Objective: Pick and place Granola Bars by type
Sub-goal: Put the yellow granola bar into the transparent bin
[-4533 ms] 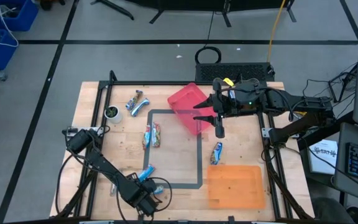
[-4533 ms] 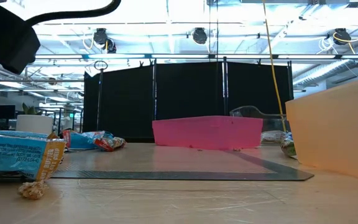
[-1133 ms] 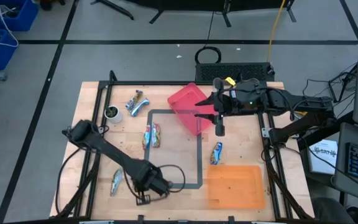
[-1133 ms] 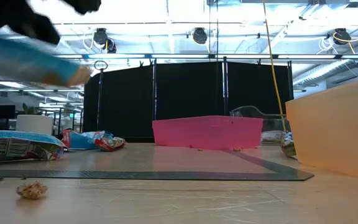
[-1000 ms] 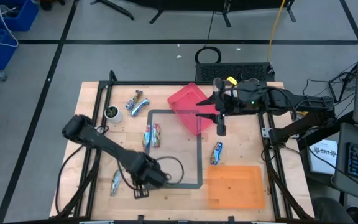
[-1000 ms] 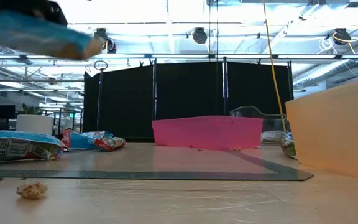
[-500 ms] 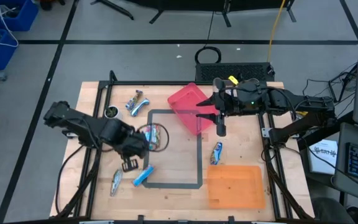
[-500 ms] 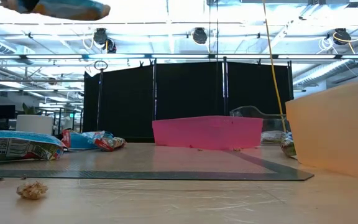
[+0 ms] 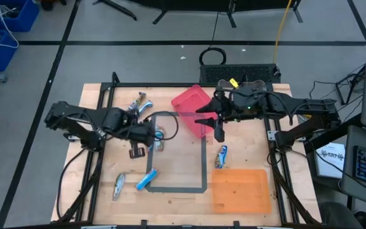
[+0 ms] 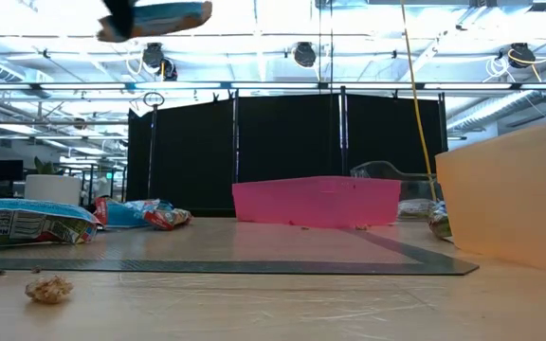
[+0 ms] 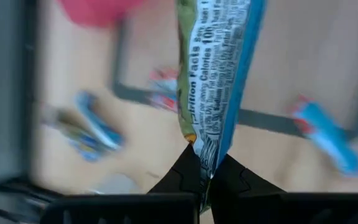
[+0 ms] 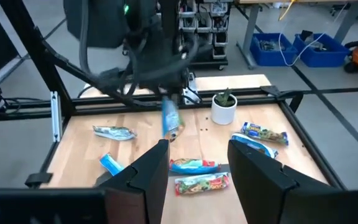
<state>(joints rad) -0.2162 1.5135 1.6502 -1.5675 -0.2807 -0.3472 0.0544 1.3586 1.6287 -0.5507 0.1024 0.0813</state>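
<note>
One blue-and-silver bar (image 11: 217, 81) is held aloft, pinched at its end; other Granola Bars (image 9: 145, 179) are scattered flat on the counter (image 9: 94, 102).

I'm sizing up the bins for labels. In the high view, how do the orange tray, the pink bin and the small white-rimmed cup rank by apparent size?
1. Orange tray, largest.
2. Pink bin, though the right arm partly covers it.
3. White-rimmed cup, much the smallest, mostly hidden behind the left arm.

Two bars (image 9: 157, 137) lie left of the pink bin (image 9: 192, 109).
</note>
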